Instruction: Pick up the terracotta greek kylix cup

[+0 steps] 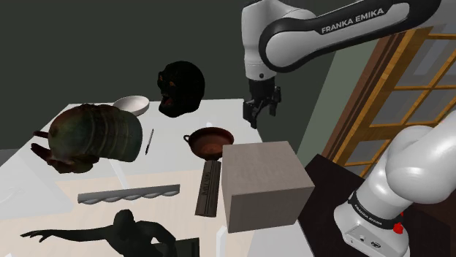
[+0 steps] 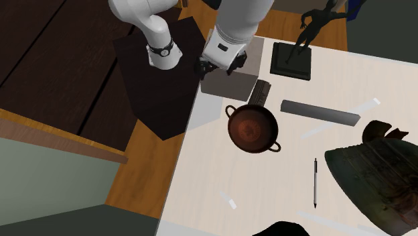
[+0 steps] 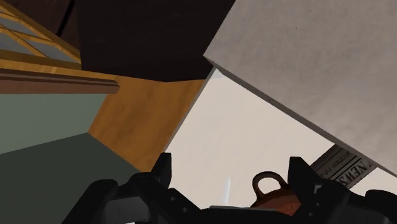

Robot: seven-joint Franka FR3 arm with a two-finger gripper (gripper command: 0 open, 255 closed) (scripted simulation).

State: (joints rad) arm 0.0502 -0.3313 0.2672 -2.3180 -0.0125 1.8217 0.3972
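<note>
In the shoulder view a dark helmet (image 1: 95,135) lies at the left of the counter (image 1: 169,166). Next comes a pen (image 1: 149,141), then the reddish-brown cup (image 1: 210,142), upright just beside a grey box (image 1: 263,182). The gripper (image 1: 261,117) hangs above and right of the cup, fingers apart, holding nothing.
</note>
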